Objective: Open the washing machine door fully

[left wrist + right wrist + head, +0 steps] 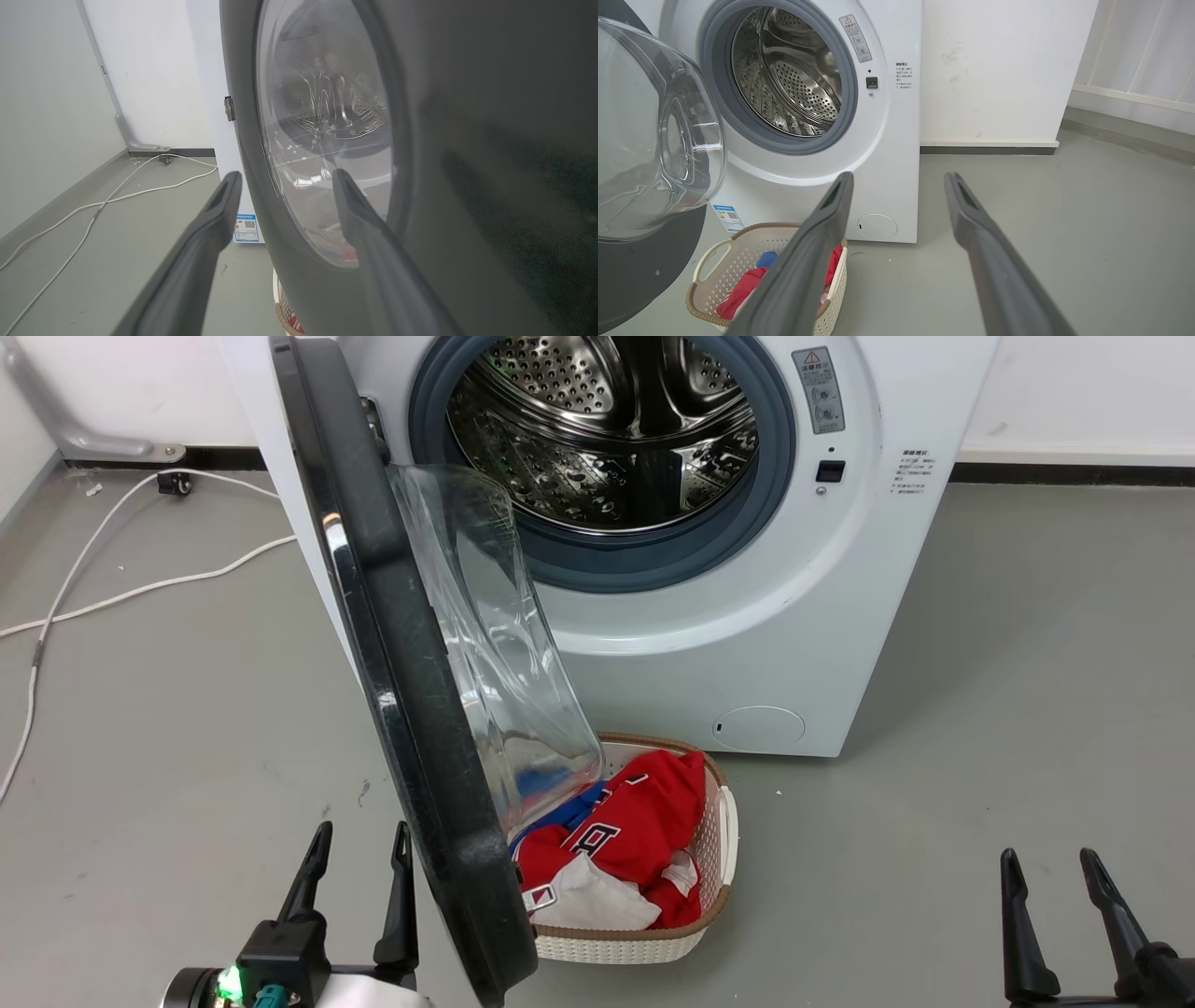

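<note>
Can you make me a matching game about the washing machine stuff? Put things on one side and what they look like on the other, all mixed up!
Things:
1. door
2. drum
3. basket
4. cable

Descriptions:
A. shiny metal full of little holes
B. long and thin, snaking across the floor
C. black with a see-through bowl, swung open
D. holds red clothes

Pairs: 1-C, 2-A, 3-D, 4-B

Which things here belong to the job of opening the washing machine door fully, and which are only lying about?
For the job:
- washing machine door, swung out
- left tool, open, beside the door's outer face

Lying about:
- laundry basket holding red clothes, on the floor
- white cable on the floor
- right tool, open, holding nothing
</note>
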`<state>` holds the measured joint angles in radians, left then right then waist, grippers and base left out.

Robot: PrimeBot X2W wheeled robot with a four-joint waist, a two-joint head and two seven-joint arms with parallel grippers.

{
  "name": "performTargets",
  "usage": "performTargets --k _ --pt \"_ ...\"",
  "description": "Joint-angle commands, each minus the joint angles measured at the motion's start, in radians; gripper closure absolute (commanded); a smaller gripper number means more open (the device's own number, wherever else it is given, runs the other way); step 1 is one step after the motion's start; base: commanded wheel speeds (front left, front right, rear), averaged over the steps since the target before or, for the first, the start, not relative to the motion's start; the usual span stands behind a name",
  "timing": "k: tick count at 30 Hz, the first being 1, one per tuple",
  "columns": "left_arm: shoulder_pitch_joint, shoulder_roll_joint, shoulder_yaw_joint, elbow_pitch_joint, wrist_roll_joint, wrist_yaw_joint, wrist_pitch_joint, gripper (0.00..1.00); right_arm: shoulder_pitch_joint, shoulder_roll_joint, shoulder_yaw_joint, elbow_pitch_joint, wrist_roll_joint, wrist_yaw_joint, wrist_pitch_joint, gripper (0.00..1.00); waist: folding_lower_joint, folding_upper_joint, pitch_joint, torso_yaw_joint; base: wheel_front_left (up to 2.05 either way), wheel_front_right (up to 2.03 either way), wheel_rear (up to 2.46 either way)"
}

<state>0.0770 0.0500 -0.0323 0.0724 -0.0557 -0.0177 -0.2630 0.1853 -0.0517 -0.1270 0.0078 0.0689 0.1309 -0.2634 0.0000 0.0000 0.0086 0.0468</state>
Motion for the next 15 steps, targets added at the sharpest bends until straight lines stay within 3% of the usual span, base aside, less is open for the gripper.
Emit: performTargets --k 1,2,3,4,5,15 --pt "0.005 0.001 0.0 0.004 -0.008 0.001 -0.003 0.0 0.011 0.003 0.001 0.004 0.002 0.0 -0.002 0.0 0.0 0.0 0.0 0.002 0.0 0.0 0.0" --pt "0.005 0.001 -0.001 0.008 -0.012 -0.002 -0.003 0.0 0.011 0.003 0.002 0.006 0.004 0.0 -0.002 0.0 0.0 0.0 0.0 0.003 0.0 0.0 0.0" --pt "0.004 0.001 -0.001 0.01 -0.015 -0.004 -0.003 0.2 0.011 0.003 0.003 0.007 0.005 0.0 -0.002 0.0 0.0 0.0 -0.001 0.004 0.0 0.0 0.0" --pt "0.002 0.001 0.0 0.011 -0.017 -0.005 -0.003 0.67 0.011 0.003 0.005 0.008 0.007 0.0 -0.002 0.0 0.0 0.0 -0.001 0.005 0.0 0.0 0.0" --pt "0.001 0.001 0.001 0.012 -0.017 -0.004 -0.003 0.98 0.011 0.003 0.006 0.009 0.008 0.0 -0.002 0.0 0.0 0.0 -0.001 0.005 0.0 0.0 0.0" --pt "-0.015 0.001 0.036 -0.007 -0.04 -0.004 -0.003 1.0 0.007 0.003 0.011 0.018 0.018 0.0 -0.002 0.0 0.0 0.0 -0.01 0.015 0.0 0.0 0.0"
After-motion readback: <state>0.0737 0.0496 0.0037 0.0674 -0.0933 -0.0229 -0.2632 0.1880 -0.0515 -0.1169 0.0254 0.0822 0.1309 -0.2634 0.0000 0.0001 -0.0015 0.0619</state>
